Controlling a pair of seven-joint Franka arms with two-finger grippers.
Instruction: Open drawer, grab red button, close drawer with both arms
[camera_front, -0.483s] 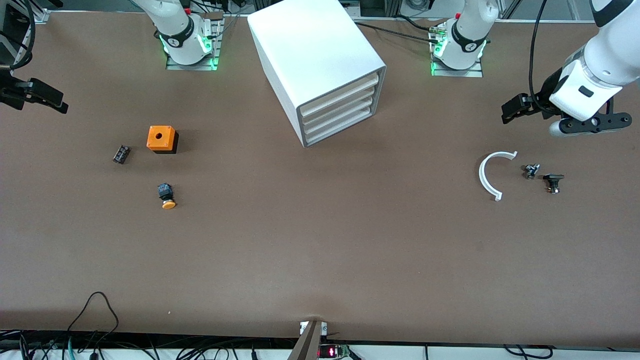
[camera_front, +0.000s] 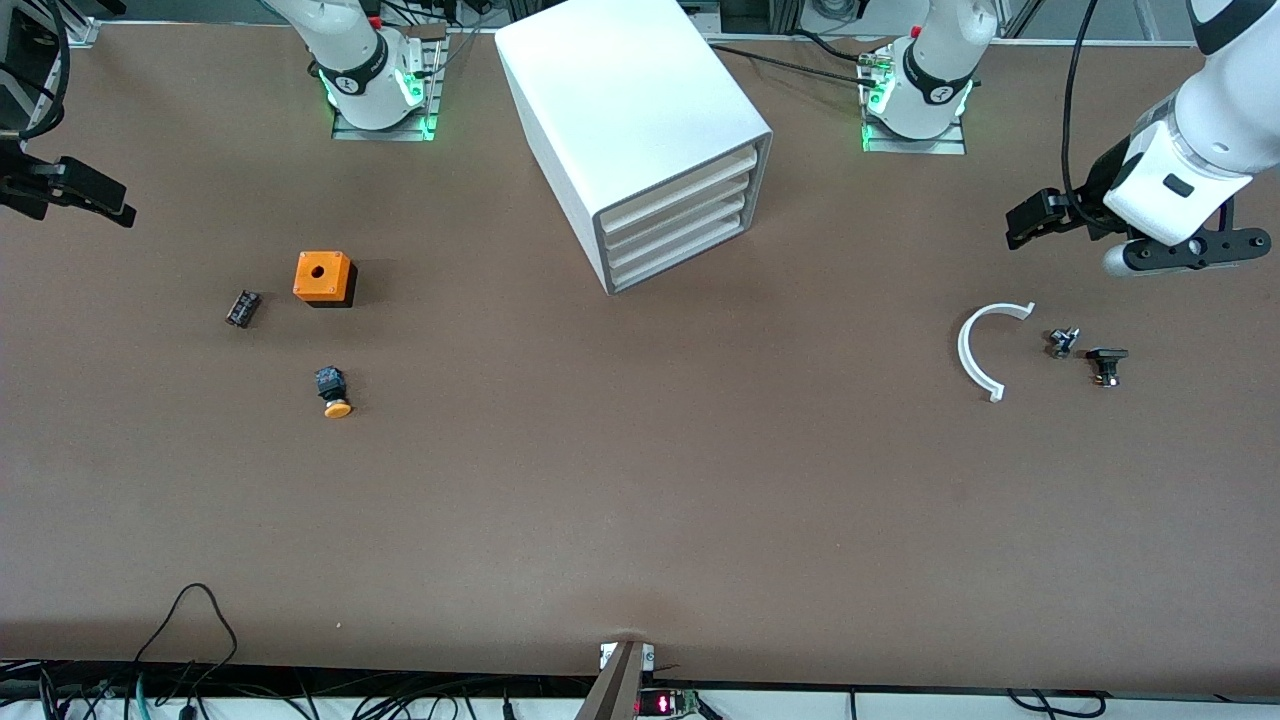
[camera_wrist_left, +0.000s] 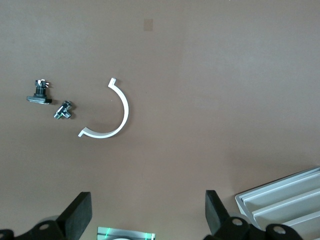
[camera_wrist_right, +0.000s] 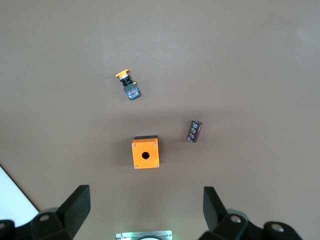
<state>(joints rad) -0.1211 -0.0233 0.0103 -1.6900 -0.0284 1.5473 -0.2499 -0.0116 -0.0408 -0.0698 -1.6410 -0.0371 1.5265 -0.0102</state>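
The white cabinet (camera_front: 640, 110) stands at the middle of the table between the arm bases. Its four cream-fronted drawers (camera_front: 680, 215) are all shut; a corner of them shows in the left wrist view (camera_wrist_left: 285, 200). The red-capped button is hidden from every view. My left gripper (camera_front: 1022, 222) hangs open and empty over the left arm's end of the table, its fingers wide apart in the left wrist view (camera_wrist_left: 147, 212). My right gripper (camera_front: 105, 200) hangs open and empty over the right arm's end, as its wrist view shows too (camera_wrist_right: 145, 205).
Toward the right arm's end lie an orange cube with a hole (camera_front: 322, 277), an orange-yellow capped button (camera_front: 333, 392) and a small dark part (camera_front: 242, 308). Toward the left arm's end lie a white curved strip (camera_front: 985, 350), a small metal part (camera_front: 1061, 342) and a black part (camera_front: 1106, 364).
My left arm's wrist has shifted slightly toward its own end of the table. The right arm and all objects have not moved.
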